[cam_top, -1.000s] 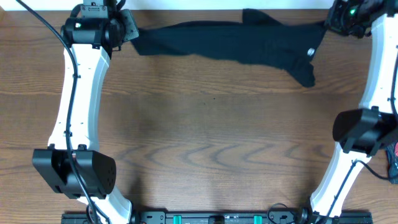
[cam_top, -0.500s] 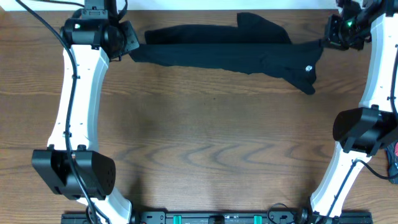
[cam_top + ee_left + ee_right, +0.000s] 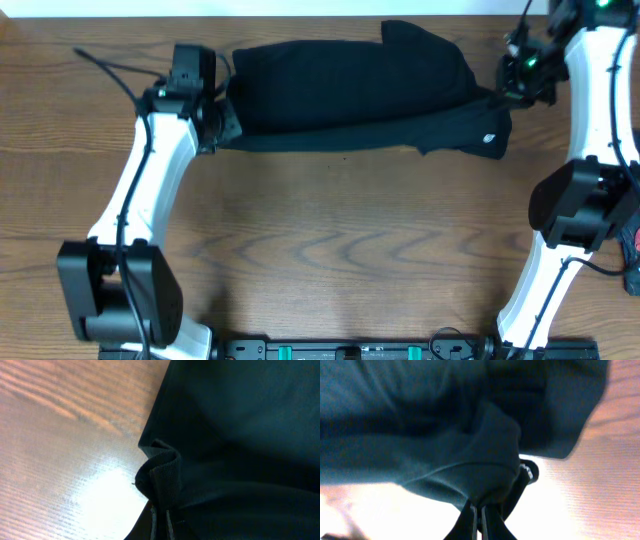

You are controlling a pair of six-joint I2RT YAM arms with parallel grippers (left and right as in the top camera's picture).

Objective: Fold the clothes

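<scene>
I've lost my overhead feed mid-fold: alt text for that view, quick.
A black, soft-fabric short-sleeved top spans the far side of the brown wooden table, pinched at its left end by the left gripper and at its right end by the right gripper.

overhead looks straight down on table (image 3: 330, 250); wrist views close on black top (image 3: 340, 100).

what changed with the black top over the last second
Both arms drew the black top back from the far edge toward the robot's side. The left end effector came further and the right end effector less. The top was a narrow stretched strip and now lies as a broader band over the table. Unchanged: each end effector stays shut on its end of the fabric.
</scene>
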